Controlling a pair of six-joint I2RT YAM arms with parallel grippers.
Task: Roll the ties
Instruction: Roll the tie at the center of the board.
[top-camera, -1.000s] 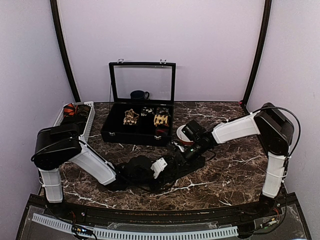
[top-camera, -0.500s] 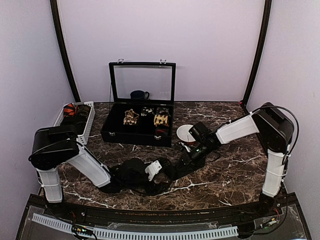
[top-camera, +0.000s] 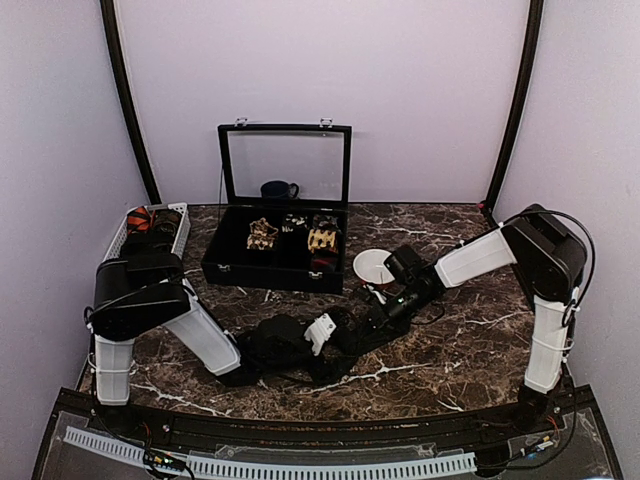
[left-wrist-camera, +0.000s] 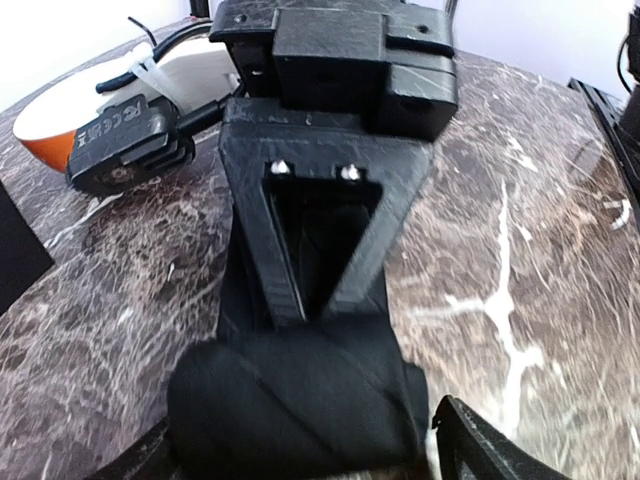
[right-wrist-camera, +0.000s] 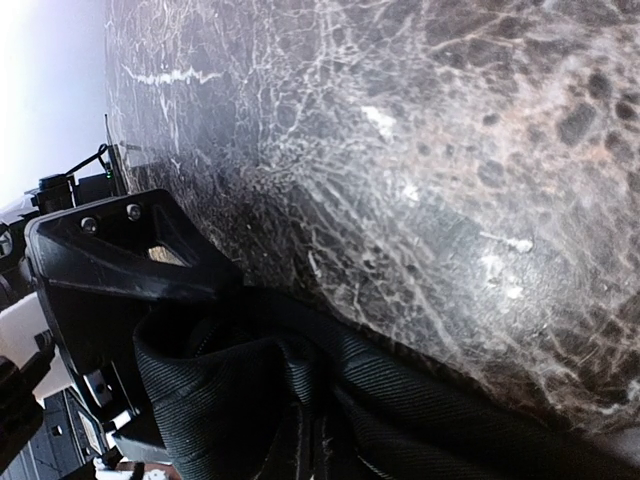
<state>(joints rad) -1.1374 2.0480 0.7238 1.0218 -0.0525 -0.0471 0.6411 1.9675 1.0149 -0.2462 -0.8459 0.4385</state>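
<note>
A plain black tie lies on the marble table between my two grippers, partly wound into a roll. My left gripper grips the roll from both sides; one finger shows at the lower right of the left wrist view. My right gripper faces it, its fingers closed to a V on the flat strip just behind the roll. The right wrist view shows ribbed black tie folds up close. Other rolled ties, tan, black-white and red, sit in the case.
The black case stands open at the back centre, glass lid upright, with a dark mug behind it. A white bowl with an orange outside sits by the right wrist. A white basket with a red patterned tie stands far left.
The left arm's upper link has swung right and the left gripper shifted left, then back right, with the roll. The right wrist has moved slightly right, uncovering the white bowl.
</note>
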